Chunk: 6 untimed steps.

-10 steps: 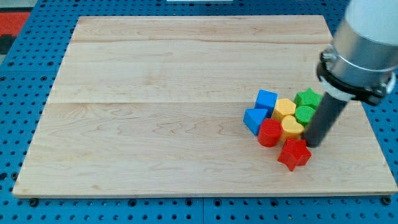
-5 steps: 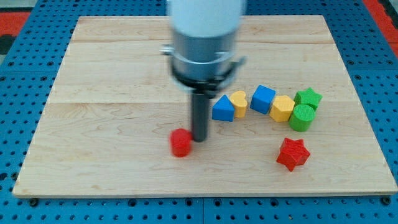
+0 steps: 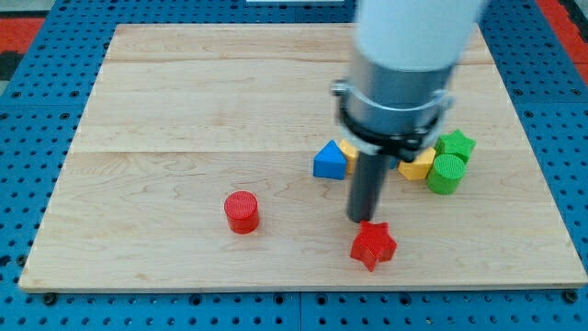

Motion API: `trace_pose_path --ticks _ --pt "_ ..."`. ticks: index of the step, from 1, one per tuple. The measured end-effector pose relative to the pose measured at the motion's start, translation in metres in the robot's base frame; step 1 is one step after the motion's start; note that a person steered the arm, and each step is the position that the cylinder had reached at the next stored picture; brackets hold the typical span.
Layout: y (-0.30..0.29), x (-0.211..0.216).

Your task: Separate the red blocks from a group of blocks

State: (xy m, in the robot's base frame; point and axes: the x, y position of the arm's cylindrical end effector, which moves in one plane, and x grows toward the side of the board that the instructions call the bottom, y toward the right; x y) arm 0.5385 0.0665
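Observation:
My tip (image 3: pixel 362 219) rests on the wooden board (image 3: pixel 184 110), just above the red star block (image 3: pixel 373 245) and almost touching it. The red cylinder block (image 3: pixel 242 211) stands alone to the view's left. The rest of the group sits at the right: a blue triangular block (image 3: pixel 329 161), a yellow block (image 3: pixel 345 147) partly behind the rod, another yellow block (image 3: pixel 418 166), a green star block (image 3: pixel 456 144) and a green cylinder block (image 3: pixel 446 174). The arm hides the blue cube.
The blue pegboard (image 3: pixel 37 110) surrounds the board. The red star lies near the board's bottom edge.
The red cylinder has slid left and stands alone. My tip has moved right, and the red star has shifted left and down, away from the group.

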Motion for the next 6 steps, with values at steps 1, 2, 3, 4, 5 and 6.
trace_pose_path --ticks 1,2,3,4,5,6 --pt "0.111 0.007" --pt "0.09 0.079" --pt "0.002 0.05" --pt "-0.039 0.014" --pt "0.042 0.034" --pt "0.023 0.012"
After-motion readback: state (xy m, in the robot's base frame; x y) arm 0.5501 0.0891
